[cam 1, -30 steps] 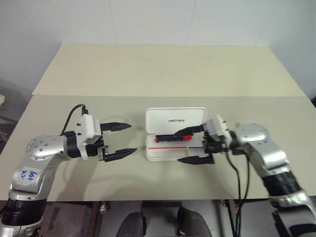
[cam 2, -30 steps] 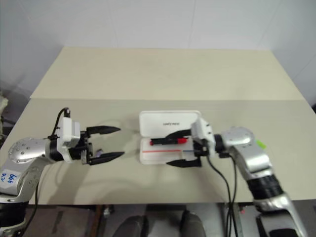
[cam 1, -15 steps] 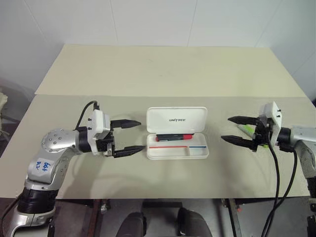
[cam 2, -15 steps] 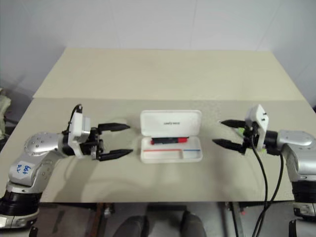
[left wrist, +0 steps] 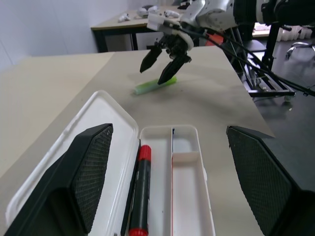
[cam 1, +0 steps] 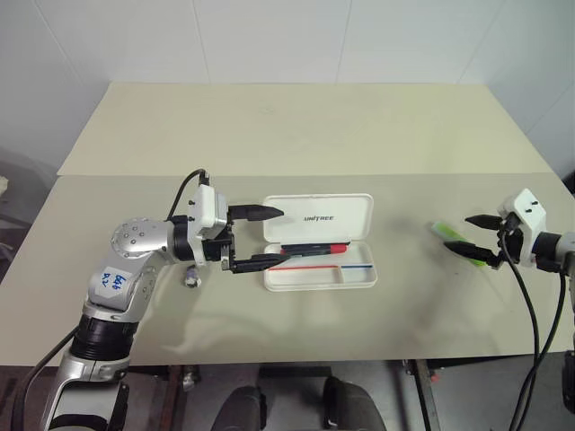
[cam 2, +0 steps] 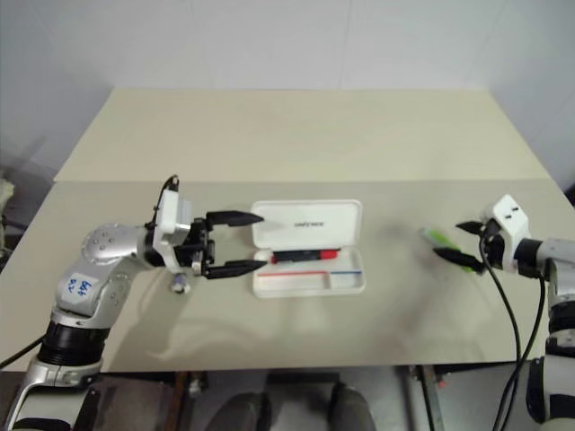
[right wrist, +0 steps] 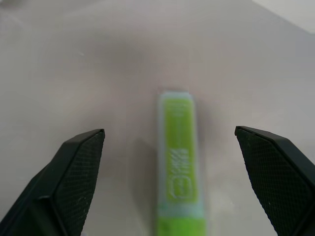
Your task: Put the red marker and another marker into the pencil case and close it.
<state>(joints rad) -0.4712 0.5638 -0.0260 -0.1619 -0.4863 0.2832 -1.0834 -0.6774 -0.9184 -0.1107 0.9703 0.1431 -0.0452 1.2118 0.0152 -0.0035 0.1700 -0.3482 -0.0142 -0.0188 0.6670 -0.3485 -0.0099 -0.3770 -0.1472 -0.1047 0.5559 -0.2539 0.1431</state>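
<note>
**Left eye view: case open, red marker in, green one still on the table**

I see the white hard-plastic hinged pencil case [cam 1: 319,254] lying open mid-table, lid back flat with dark lettering on it. Tray has a thin red line and a blue line along it, plus a small divider near one end. The slim red marker with a black middle section [cam 1: 314,249] lies in the tray along the hinge side; rest of the tray is bare.

The light yellow-green highlighter-style marker [cam 1: 460,241] lies flat on the table, well to the right of the case.

Surface is a beige tabletop [cam 1: 296,135] with a seam running across it; white walls [cam 1: 269,36] behind. A small metallic object [cam 1: 191,279] sits on the table under the left arm; I can't make out what it is.

Left gripper [cam 1: 274,237] is spread wide at the case's left end, holding nothing, one finger over the lid edge, the other at the tray edge. Right gripper [right wrist: 172,167] has its fingers wide apart, straddling the green marker without touching it.
</note>
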